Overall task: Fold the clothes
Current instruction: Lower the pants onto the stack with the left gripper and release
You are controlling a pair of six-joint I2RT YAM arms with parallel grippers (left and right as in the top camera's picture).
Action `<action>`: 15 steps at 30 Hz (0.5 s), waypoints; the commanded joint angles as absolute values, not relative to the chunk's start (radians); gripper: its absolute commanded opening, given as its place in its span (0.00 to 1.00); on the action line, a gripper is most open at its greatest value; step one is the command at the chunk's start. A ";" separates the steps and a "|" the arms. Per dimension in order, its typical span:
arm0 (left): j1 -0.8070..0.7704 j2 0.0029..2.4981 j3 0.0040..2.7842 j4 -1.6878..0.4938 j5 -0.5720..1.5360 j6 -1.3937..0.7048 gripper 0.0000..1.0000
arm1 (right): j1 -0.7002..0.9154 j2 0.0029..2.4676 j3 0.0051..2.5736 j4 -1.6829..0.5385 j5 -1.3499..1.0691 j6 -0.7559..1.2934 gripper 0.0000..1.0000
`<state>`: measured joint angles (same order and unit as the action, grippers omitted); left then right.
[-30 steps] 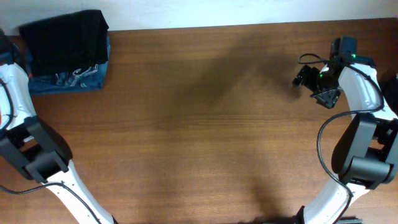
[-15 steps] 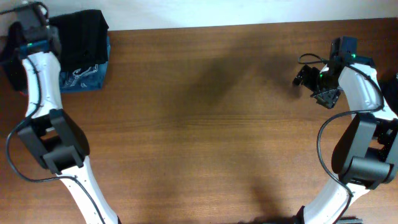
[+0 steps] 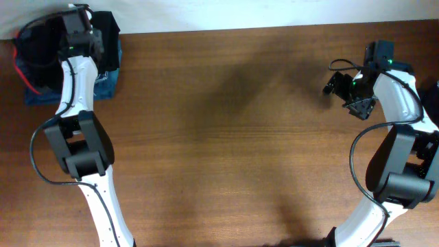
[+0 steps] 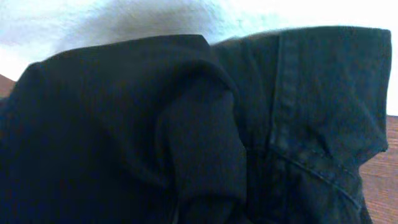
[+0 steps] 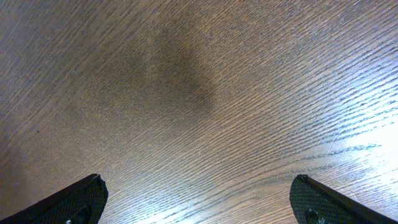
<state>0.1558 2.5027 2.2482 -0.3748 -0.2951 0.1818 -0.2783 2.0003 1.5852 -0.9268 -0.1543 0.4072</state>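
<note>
Clothes [image 3: 38, 58] piled left; R end effector [image 5: 196, 190] wide open, empty

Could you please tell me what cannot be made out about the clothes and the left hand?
1. The left hand: open or shut is unclear. Overhead, the wrist of the white left arm covers its fingers, and the left wrist view shows only the soft black garments.
2. The blue garment with pale pattern: mostly covered by the black pile and the arm, overhead.
3. The number of garments: dark folds merge in both views.
</note>
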 commanded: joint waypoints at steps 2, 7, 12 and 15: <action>0.121 2.553 2.274 -0.376 -0.190 0.165 0.06 | -0.282 2.005 1.579 -0.926 -0.145 0.397 0.98; 0.082 2.570 2.274 -0.391 -0.186 0.166 0.20 | -0.282 2.005 1.579 -0.926 -0.145 0.397 0.99; 0.043 2.570 2.281 -0.386 -0.187 0.196 0.21 | -0.282 2.005 1.579 -0.926 -0.145 0.397 0.99; 0.034 2.570 2.281 -0.387 -0.187 0.196 0.21 | -0.282 2.005 1.579 -0.926 -0.145 0.397 0.99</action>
